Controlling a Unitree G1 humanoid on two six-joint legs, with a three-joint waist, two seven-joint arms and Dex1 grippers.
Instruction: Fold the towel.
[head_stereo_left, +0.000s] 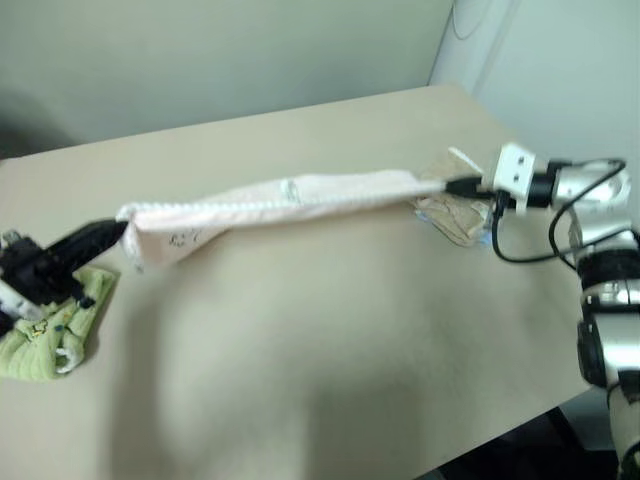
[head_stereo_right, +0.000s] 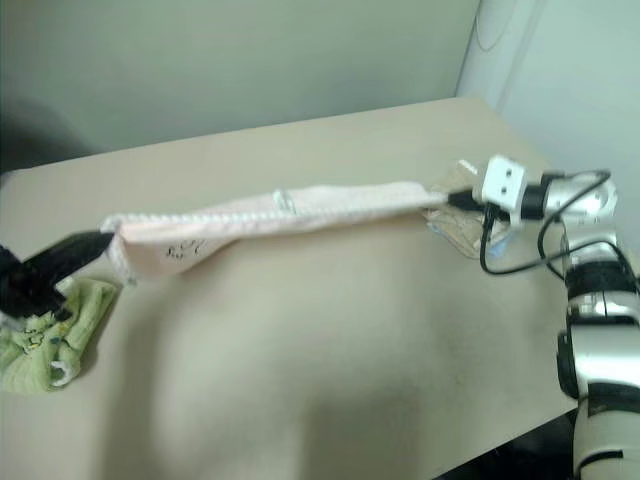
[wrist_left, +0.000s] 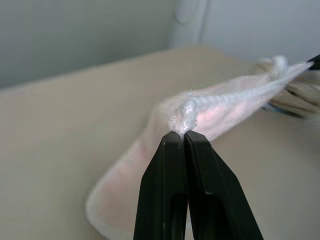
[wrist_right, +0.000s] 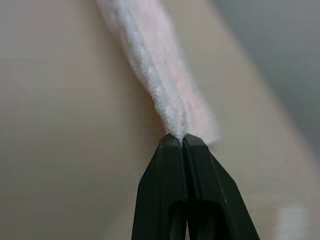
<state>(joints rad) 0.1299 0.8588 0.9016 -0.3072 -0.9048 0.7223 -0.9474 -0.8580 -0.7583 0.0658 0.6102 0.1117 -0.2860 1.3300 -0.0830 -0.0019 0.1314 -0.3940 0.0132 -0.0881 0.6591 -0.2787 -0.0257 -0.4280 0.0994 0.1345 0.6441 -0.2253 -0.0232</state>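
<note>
the tan table (head_stereo_left: 330, 380) spans the scene. above it the pale pink towel (head_stereo_left: 300, 200) hangs stretched in a long band from left to right, sagging at its left end, where a small embroidered motif shows. the beige towel (head_stereo_left: 455, 215) lies at the far right, under the pink towel's right end. the green towel (head_stereo_left: 50, 335) lies at the near left. the left gripper (wrist_left: 184, 136) is pinched closed on the towel's left corner; the right gripper (wrist_right: 181, 139) is pinched closed on its right end
</note>
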